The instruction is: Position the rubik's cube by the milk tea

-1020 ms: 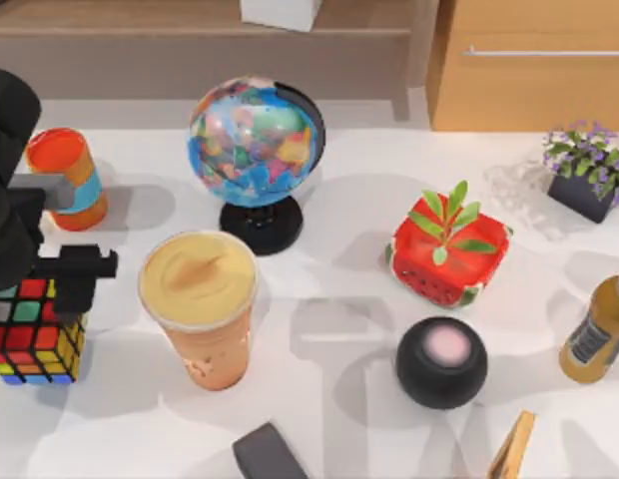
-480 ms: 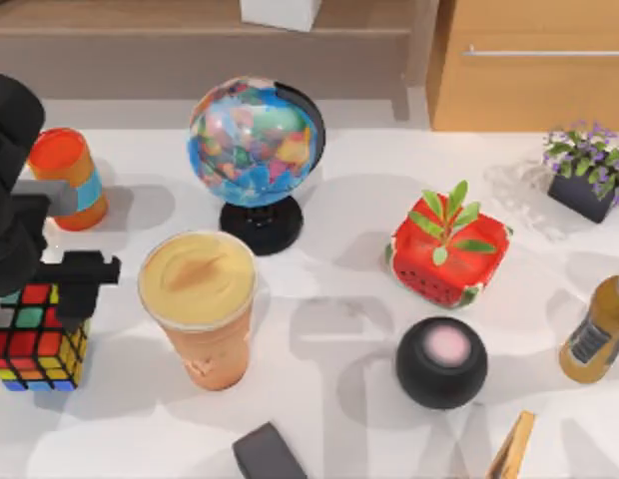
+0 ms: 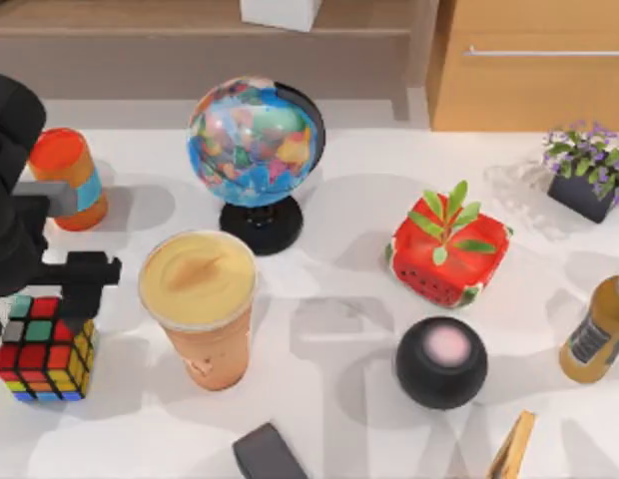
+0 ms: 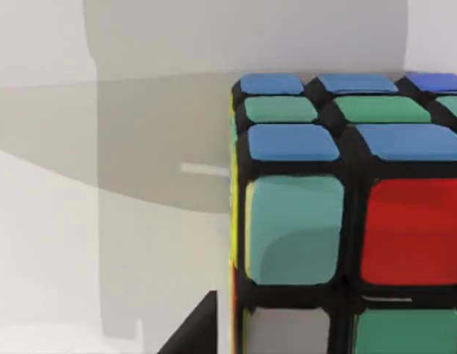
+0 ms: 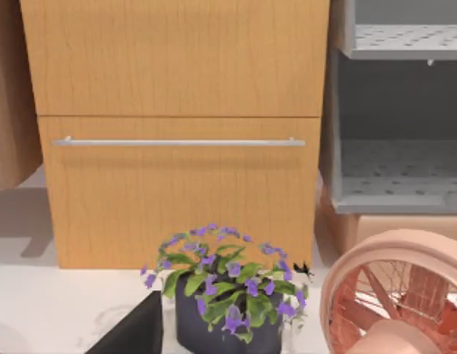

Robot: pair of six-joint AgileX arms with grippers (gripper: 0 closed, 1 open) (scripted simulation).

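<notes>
- The left arm (image 3: 10, 190) is seen at the table's left edge, reaching down from above.
- The left gripper (image 3: 50, 289) is held low, with its fingers spread apart and nothing gripped.

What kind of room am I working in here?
Likely a rendered home or office mock-up: a white table crowded with household odds and ends such as a globe and a potted flower plant, with a wooden drawer cabinet and a fan behind.

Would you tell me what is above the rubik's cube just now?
The left gripper hangs over the rubik's cube, its black body covering the cube's far top edge. Whether a finger touches the cube there cannot be seen.
</notes>
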